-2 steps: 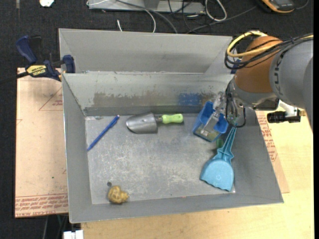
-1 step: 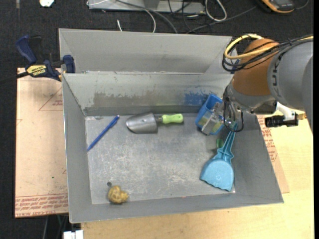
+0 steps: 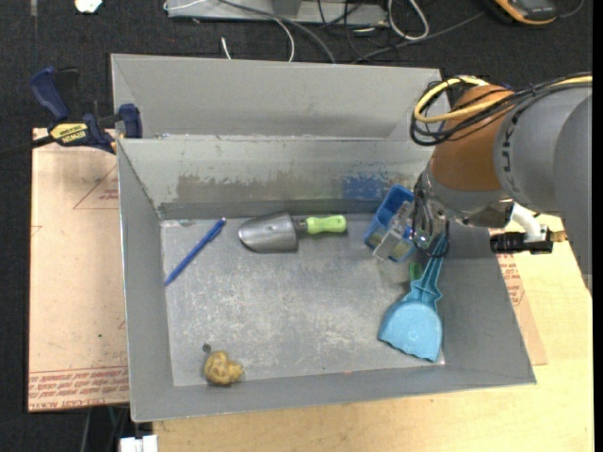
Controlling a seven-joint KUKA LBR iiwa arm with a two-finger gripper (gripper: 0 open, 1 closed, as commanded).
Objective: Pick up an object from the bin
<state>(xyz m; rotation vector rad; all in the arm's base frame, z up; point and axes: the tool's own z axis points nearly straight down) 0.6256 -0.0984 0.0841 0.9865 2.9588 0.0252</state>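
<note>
Toward the right side of the bin (image 3: 141, 281), gripper (image 3: 407, 238) low at the handle end of a light-blue plastic scoop (image 3: 415, 328); cannot tell whether open or closed. Further left, well apart: green-handled metal scoop (image 3: 283, 232), blue pen (image 3: 193, 250), tan lump (image 3: 222, 369).

A robotics lab: KUKA arm (image 3: 546, 149) over grey bin (image 3: 283, 102), cables (image 3: 377, 8) behind.
</note>
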